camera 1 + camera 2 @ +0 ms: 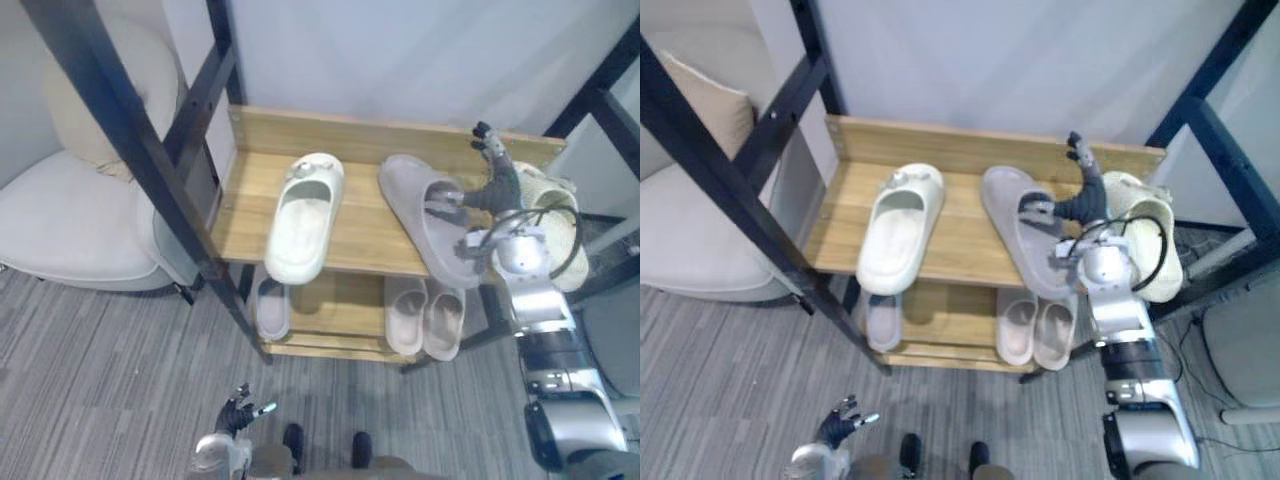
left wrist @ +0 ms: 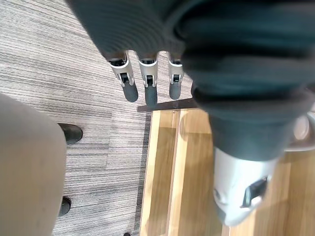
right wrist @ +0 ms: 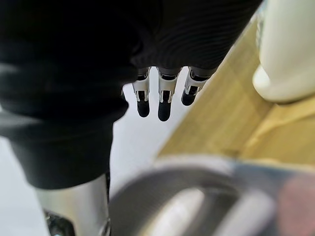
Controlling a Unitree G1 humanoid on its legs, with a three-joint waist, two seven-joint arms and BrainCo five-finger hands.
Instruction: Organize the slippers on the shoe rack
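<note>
A white armchair (image 1: 70, 220) stands left of the wooden shoe rack (image 1: 367, 228). On the rack's top shelf a white slipper (image 1: 305, 215) lies at the left. A mauve-grey slipper (image 1: 425, 225) lies at the right, its near end overhanging the shelf edge. The lower shelf holds a single grey slipper (image 1: 272, 308) at the left and a beige pair (image 1: 425, 318) side by side at the right. The right hand (image 1: 497, 180) is at the mauve-grey slipper's right side, fingers straight and apart, thumb touching its strap. The left hand (image 1: 236, 412) hangs low over the carpet, fingers spread and holding nothing.
</note>
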